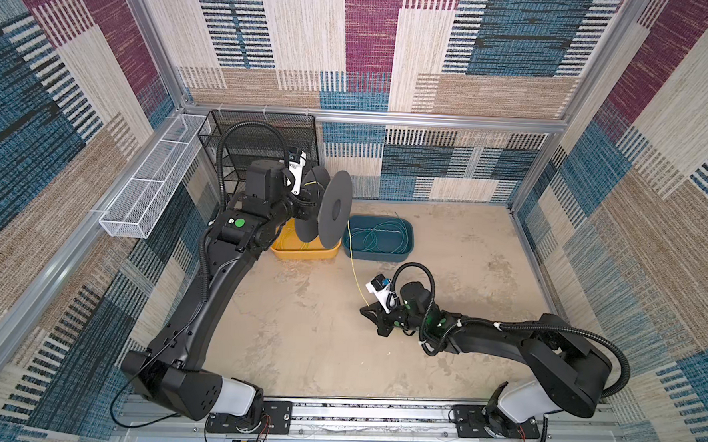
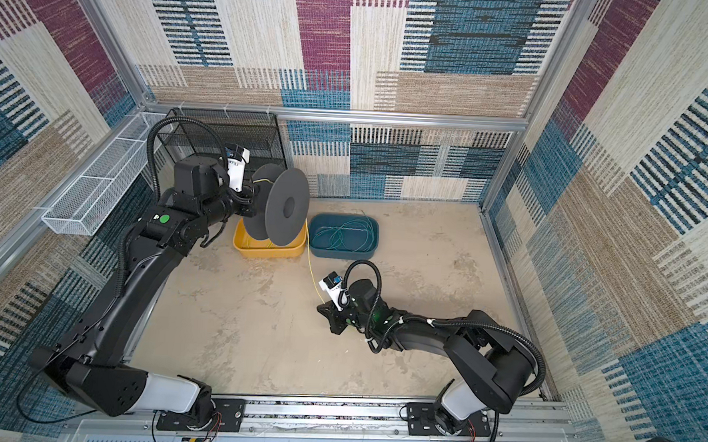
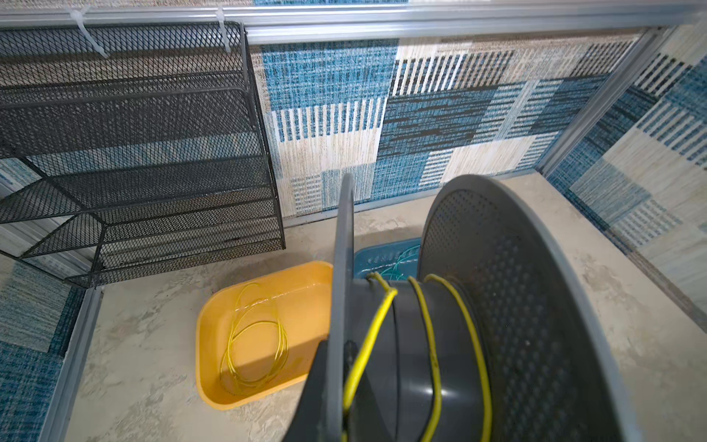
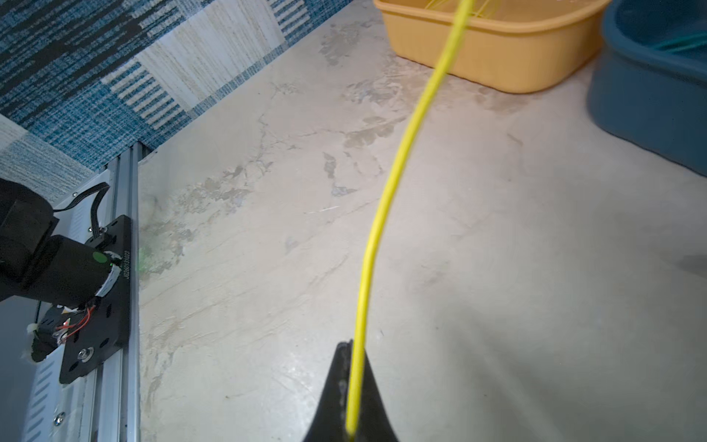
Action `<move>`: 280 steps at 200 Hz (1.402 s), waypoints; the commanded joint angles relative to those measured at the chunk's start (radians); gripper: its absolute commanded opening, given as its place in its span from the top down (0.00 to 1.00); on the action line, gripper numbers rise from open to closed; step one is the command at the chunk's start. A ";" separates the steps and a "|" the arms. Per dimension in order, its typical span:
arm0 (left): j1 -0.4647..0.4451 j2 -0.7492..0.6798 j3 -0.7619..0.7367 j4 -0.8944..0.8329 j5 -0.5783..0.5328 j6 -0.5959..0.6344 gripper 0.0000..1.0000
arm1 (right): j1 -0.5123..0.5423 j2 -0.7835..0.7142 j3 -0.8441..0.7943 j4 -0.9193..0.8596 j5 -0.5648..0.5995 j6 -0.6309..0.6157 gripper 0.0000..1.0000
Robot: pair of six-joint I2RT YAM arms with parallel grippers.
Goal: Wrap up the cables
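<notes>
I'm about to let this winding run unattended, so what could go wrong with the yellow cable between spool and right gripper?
1. The right gripper pinches the thin yellow cable only at its fingertips; a tug from the spool might pull it free.
2. The turns on the spool lie wide apart, so they may slide or cross.
3. The left gripper seems to hold the spool by one flange; it could tilt.
</notes>
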 commanded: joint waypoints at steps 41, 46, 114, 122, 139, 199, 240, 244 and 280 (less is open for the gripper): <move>-0.006 0.138 0.106 0.262 -0.248 -0.171 1.00 | 0.239 -0.024 0.136 -0.169 0.152 0.008 1.00; -0.010 0.152 0.115 0.261 -0.259 -0.169 1.00 | 0.256 -0.027 0.155 -0.187 0.164 0.000 1.00; -0.085 0.215 0.049 0.266 -0.365 0.022 1.00 | 0.312 -0.189 0.424 -0.533 0.361 -0.206 1.00; -0.091 0.204 0.019 0.276 -0.360 0.050 1.00 | 0.308 -0.195 0.453 -0.564 0.379 -0.235 1.00; -0.105 0.176 -0.060 0.302 -0.355 0.103 1.00 | 0.275 -0.198 0.519 -0.625 0.393 -0.282 1.00; -0.149 -0.063 -0.406 0.408 -0.271 0.389 1.00 | 0.079 -0.168 0.738 -0.830 0.214 -0.430 1.00; -0.170 -0.210 -0.496 0.319 -0.201 0.512 1.00 | -0.052 -0.119 0.833 -0.838 0.149 -0.487 1.00; -0.173 -0.223 -0.502 0.312 -0.208 0.518 1.00 | -0.064 -0.114 0.841 -0.832 0.148 -0.493 1.00; -0.200 -0.314 -0.538 0.201 -0.185 0.538 1.00 | -0.174 -0.040 0.899 -0.788 0.121 -0.512 1.00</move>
